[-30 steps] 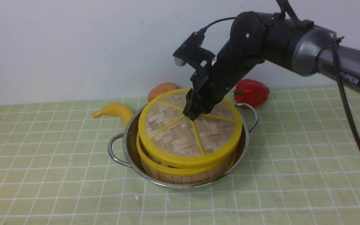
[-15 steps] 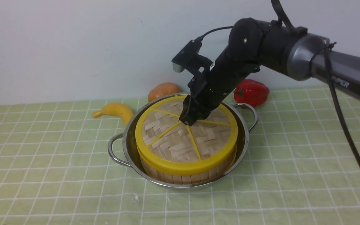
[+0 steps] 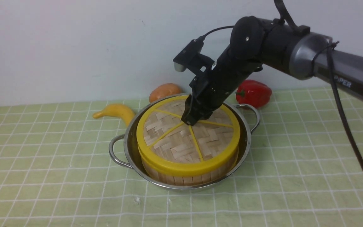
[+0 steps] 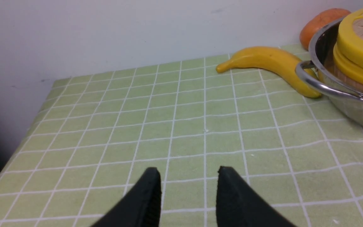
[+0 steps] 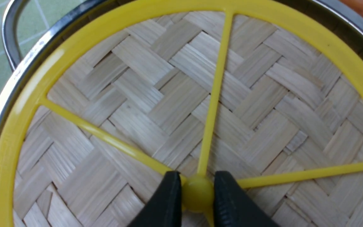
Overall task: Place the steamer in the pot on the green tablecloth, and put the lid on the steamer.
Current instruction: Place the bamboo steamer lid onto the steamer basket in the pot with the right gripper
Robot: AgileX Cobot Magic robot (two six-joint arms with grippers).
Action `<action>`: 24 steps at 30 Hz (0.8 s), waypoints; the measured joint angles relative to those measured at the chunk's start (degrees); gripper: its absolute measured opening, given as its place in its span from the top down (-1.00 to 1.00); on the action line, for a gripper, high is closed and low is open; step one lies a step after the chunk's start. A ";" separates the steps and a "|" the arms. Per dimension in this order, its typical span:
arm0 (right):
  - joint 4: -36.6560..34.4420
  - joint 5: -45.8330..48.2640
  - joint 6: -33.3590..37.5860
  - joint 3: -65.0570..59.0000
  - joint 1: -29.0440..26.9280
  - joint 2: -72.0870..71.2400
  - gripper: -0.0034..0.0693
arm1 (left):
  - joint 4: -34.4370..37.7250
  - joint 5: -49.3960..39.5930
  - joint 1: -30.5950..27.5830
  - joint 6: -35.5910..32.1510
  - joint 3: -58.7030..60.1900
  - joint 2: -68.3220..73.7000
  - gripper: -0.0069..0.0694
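My right gripper [image 5: 197, 189] is down over the middle of the pot [image 3: 126, 142], with its two fingers pinched on either side of the small yellow knob [image 5: 198, 193] at the centre of the lid [image 3: 181, 142]. The jaws are only narrowly apart and both are touching that knob. From the knob, the yellow spokes run out over the woven bamboo to the lid's thick yellow rim. The lid lies on the steamer [image 3: 184, 180], rim stacked on rim, so only a band of the steamer's upright wooden wall shows beneath it. The steamer stands inside the pot, ringed by the shiny steel rim, and the two loop handles stick out at the pot's left and right. The pot sits on the tablecloth [image 3: 43, 157]. Just beyond the pot's left handle lies a banana [image 3: 115, 112], an orange fruit [image 3: 162, 90] peeks out behind the pot's far rim, and a red pepper [image 3: 254, 93] sits behind its right handle. My left gripper [image 4: 187, 171] is well apart from the pot on the banana side, high over bare cloth, with its fingers spread and nothing between them.
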State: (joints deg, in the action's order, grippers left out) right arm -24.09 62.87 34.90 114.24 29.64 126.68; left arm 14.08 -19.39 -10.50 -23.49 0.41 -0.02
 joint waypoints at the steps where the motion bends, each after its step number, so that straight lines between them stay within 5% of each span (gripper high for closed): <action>1: 0.23 0.29 -0.39 0.67 0.00 0.14 0.51 | 0.00 0.00 0.00 0.00 0.00 0.00 0.18; 24: -1.09 1.10 -1.44 3.02 -0.18 2.57 0.51 | 0.00 0.00 0.00 0.00 0.00 0.00 0.18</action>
State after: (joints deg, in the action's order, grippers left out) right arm -25.17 63.97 33.46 117.26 29.46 129.26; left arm 14.08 -19.39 -10.50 -23.49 0.41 -0.02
